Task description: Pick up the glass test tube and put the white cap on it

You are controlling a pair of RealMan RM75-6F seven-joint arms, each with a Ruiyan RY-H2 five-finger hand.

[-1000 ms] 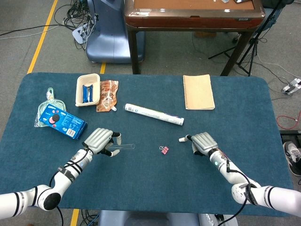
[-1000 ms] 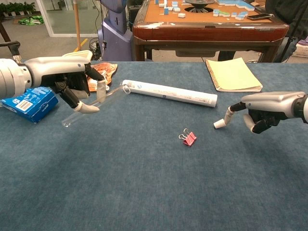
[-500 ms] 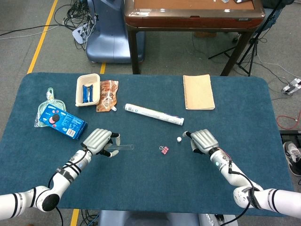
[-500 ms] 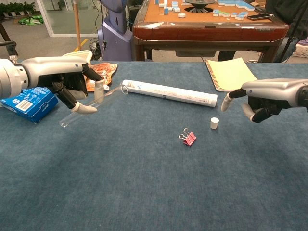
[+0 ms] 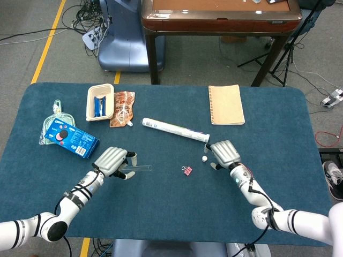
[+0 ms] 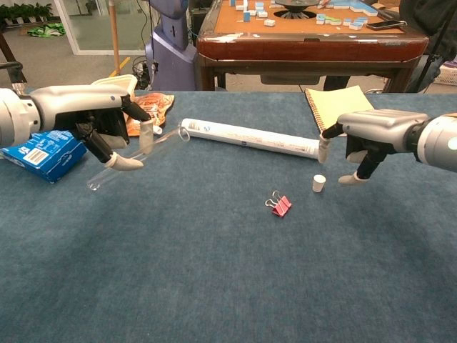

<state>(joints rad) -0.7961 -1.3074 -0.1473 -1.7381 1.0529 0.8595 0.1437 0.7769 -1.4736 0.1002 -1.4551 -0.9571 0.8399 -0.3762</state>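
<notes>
The task stands part done: the left hand (image 6: 100, 118) holds the glass test tube (image 6: 132, 158) pinched and tilted, clear of the table (image 6: 214, 286), but capping is not yet done. The white cap (image 6: 318, 183) stands loose on the cloth just right of the pink binder clip (image 6: 280, 206). Just above and beyond the cap hovers the right hand (image 6: 368, 136), fingers apart, holding nothing, not touching it.
</notes>
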